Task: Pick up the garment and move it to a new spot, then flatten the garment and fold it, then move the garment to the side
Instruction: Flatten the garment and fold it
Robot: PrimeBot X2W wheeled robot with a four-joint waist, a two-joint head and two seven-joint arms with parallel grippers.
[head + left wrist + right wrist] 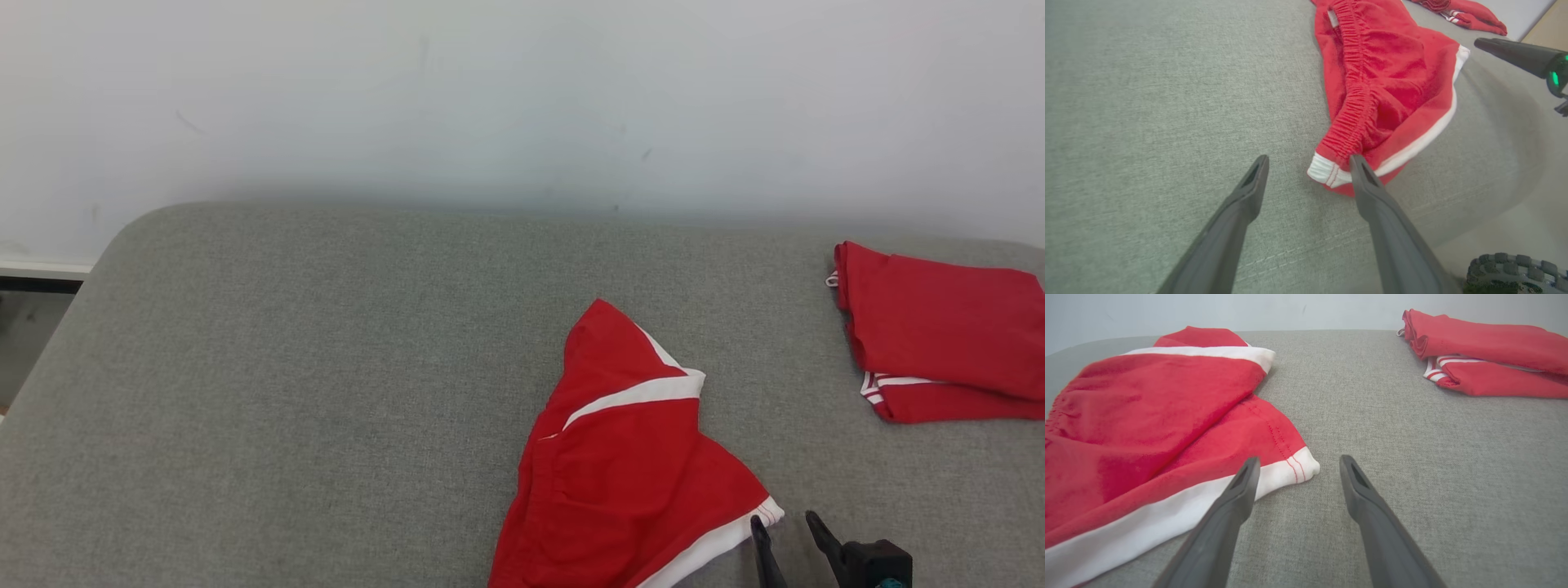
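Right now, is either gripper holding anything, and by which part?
Nothing is held. Both stand open: right gripper beside the shorts' white hem corner, left gripper at their waistband end.

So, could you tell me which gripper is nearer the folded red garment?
Right. The right gripper faces the folded garment across the cushion; the left gripper sits beyond the rumpled shorts, farther off.

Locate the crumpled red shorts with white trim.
The shorts lie lower centre of the head view, just left of the right gripper, with folded red clothes farther right.
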